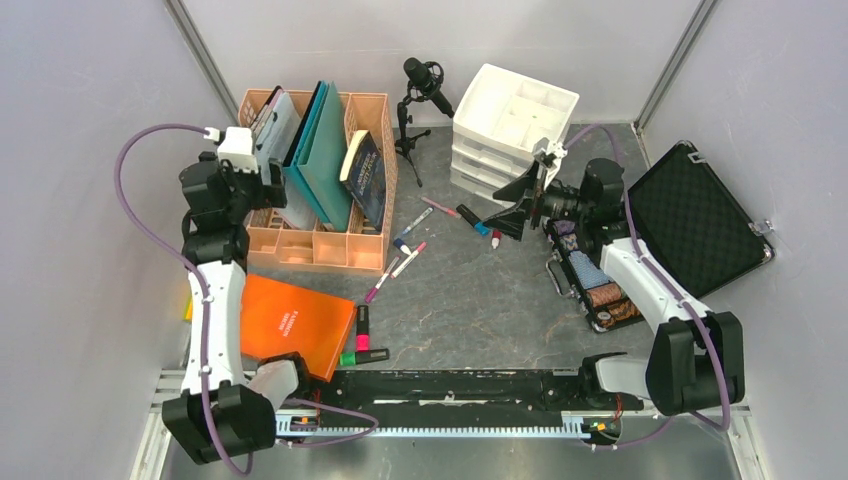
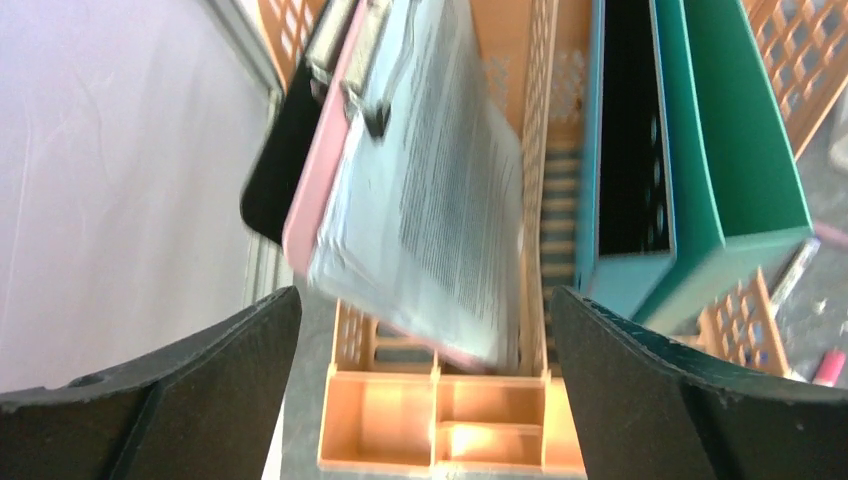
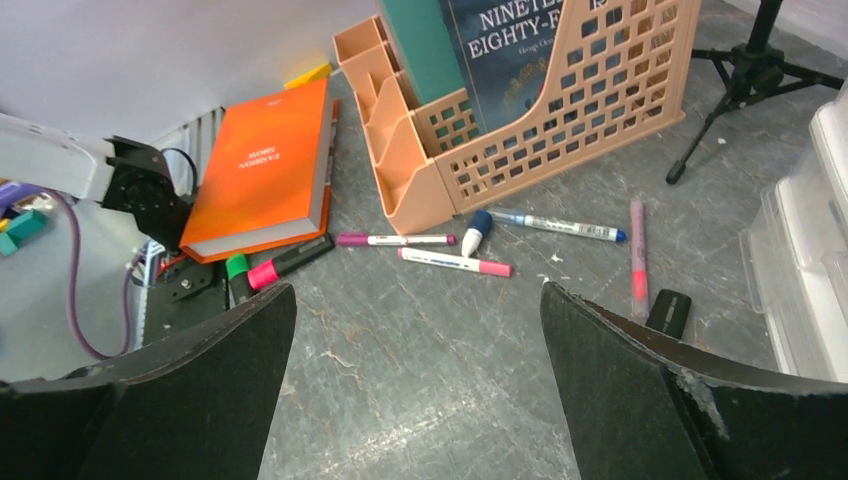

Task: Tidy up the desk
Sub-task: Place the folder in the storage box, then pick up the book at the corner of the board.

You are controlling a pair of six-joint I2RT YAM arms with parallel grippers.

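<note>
The dark grey stone-patterned counter (image 1: 480, 300) fills the middle of the overhead view and is far from tidy. Loose pens lie on it just right of the peach lattice plastic file rack (image 1: 320, 245), which stands at the upper left. Over that rack hangs the left gripper (image 2: 425, 292), its black fingers (image 2: 200, 390) wide apart and touching nothing. Below them a pink clipboard with printed sheets (image 2: 430, 190) leans in the rack's left slot, beside a teal cardboard file box (image 2: 740, 150). The papers hide the clipboard's lower edge, so whether it rests on the slot's floor I cannot tell. The step in hand looks like leaving the clipboard filed. To do that well, the left arm should rise straight along the slot with its fingers spread, well away from the metal clip, so that the leaning board is not dragged out. The right gripper (image 3: 418, 290) is likewise spread and empty, looking down on the pens. A sensible pick is the white marker with a pink cap (image 3: 455, 262), which lies close to its neighbours in the centre of that view. The fingers should come down square across its barrel at mid-length, low enough to pinch without scraping the stone. The rack's small front compartments look a fitting home for it. The orange hardback book (image 3: 270, 165) at the upper left of that view would suit a later, two-sided lift.
</note>
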